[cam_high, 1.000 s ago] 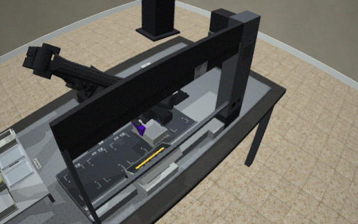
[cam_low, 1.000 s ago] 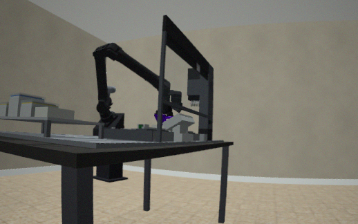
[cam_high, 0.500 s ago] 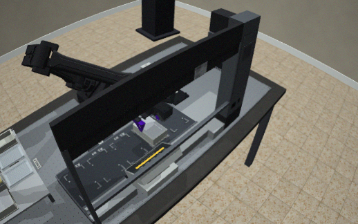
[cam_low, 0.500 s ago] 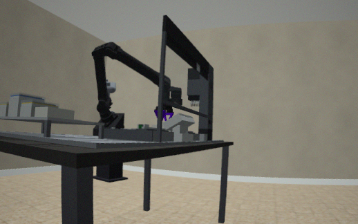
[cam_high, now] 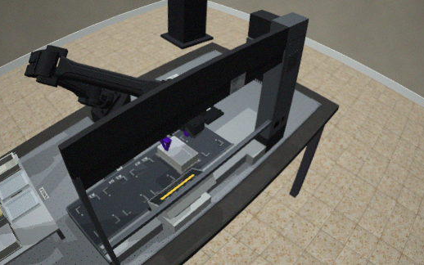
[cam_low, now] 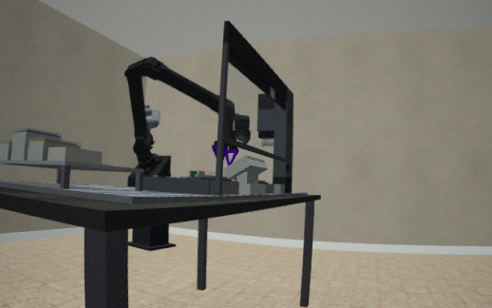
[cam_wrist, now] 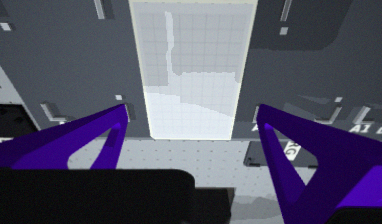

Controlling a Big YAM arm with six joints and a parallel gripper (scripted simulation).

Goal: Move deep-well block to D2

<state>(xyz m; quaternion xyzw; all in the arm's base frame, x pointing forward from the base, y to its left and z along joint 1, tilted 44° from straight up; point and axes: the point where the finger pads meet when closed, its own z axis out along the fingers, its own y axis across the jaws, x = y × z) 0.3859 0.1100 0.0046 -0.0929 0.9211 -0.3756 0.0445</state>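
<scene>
A pale deep-well block (cam_high: 178, 157) with a sealed, gridded top stands on the dark deck between corner brackets. In the wrist view it (cam_wrist: 192, 70) lies lengthwise straight ahead of me. My gripper (cam_high: 176, 138) is open and empty, its purple fingers raised just above and behind the block's near short end (cam_wrist: 192, 125). From the side, the gripper (cam_low: 224, 155) hangs over the block (cam_low: 248, 166), clear of it. An engraved 'A1' mark (cam_wrist: 359, 129) shows on the deck to the right. I cannot read the block's ID label.
The tall black gantry beam (cam_high: 181, 102) spans the deck just in front of my arm, with its pipetting head (cam_low: 267, 119) at the right. The shelf (cam_high: 1, 192) holds several plates and racks at the far left. A yellow strip (cam_high: 177, 186) marks the deck's front.
</scene>
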